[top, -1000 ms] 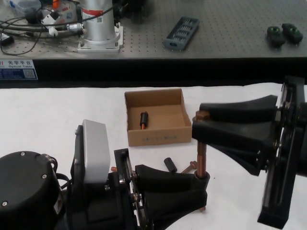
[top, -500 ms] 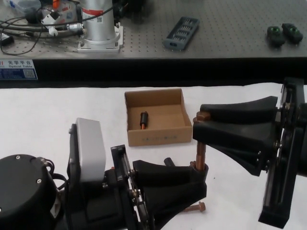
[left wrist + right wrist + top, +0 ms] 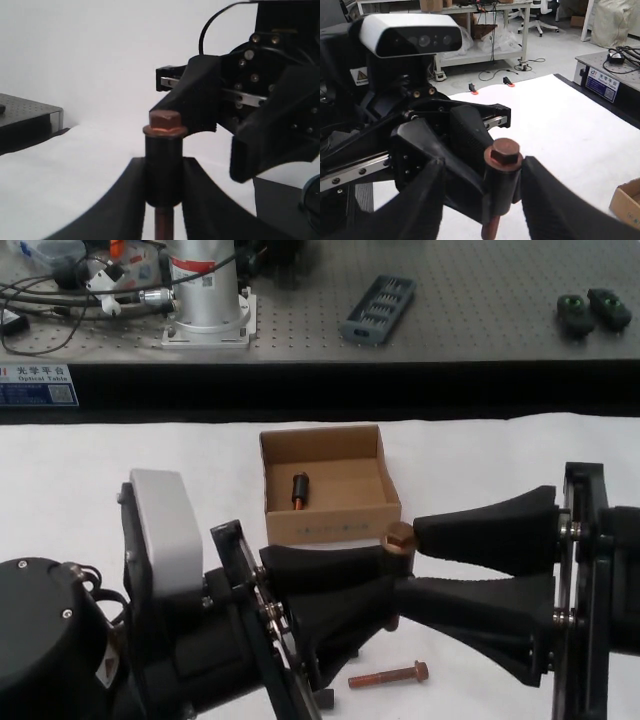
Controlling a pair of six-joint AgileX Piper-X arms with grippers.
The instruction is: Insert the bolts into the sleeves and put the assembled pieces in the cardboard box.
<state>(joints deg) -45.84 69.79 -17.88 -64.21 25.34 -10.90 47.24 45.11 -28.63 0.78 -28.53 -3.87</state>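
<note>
three bolts (image 3: 388, 676) (image 3: 399, 537) (image 3: 297, 502), several sleeves (image 3: 162, 170) (image 3: 300, 483), one cardboard box (image 3: 330, 524)

Shank of the bolt (image 3: 164, 122) mostly hidden inside the sleeve (image 3: 163, 170), lower end cut by the left wrist view's edge.

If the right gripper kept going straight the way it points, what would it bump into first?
The right gripper would most likely meet the black sleeve with the bolt in it, standing between its jaws and held by the left gripper, which faces it just behind.
</note>
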